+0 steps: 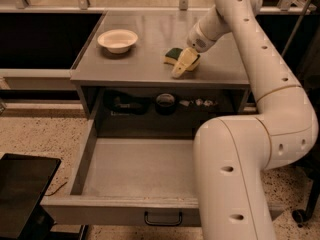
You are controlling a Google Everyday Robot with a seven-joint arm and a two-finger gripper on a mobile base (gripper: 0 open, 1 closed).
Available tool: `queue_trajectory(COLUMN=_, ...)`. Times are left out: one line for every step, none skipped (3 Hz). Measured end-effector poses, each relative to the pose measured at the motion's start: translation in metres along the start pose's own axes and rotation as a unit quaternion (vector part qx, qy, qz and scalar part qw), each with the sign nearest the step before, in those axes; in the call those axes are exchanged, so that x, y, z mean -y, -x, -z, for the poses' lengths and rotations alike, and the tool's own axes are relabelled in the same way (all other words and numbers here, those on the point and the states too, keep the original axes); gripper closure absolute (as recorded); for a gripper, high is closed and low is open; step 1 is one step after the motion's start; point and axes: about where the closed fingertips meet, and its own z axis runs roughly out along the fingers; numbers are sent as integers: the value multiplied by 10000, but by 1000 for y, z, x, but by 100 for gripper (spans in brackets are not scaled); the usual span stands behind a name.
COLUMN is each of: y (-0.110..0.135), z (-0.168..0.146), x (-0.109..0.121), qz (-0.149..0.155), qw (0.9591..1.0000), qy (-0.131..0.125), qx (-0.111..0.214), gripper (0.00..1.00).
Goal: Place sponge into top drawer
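The sponge [173,55], yellow with a dark green top, lies on the grey cabinet top [140,64] near its front right. My gripper [181,66] reaches down from the right and sits right over the sponge's front right part, hiding that part. The top drawer [110,210] is pulled wide open below the cabinet top, with nothing lying in the part that shows. Its dark handle [163,218] is on the front panel. My arm's thick lower link [230,179] covers the drawer's right side.
A white bowl [117,40] stands on the cabinet top at the left. Dark objects [125,104] sit in the recess behind the open drawer. A black box [22,189] stands on the floor at the lower left. A light metal rail runs behind the cabinet.
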Motion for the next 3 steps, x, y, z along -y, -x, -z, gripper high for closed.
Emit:
queue_trajectory(y=-1, z=-6, x=-3, qz=-13, qw=10000, qy=79, qx=0, gripper=0)
queue_trajectory(y=-1, z=-6, x=-3, qz=-13, qw=10000, qy=79, qx=0, gripper=13)
queue_trajectory(y=-1, z=-7, x=-3, qz=-14, qw=10000, qy=78, qx=0, gripper=29)
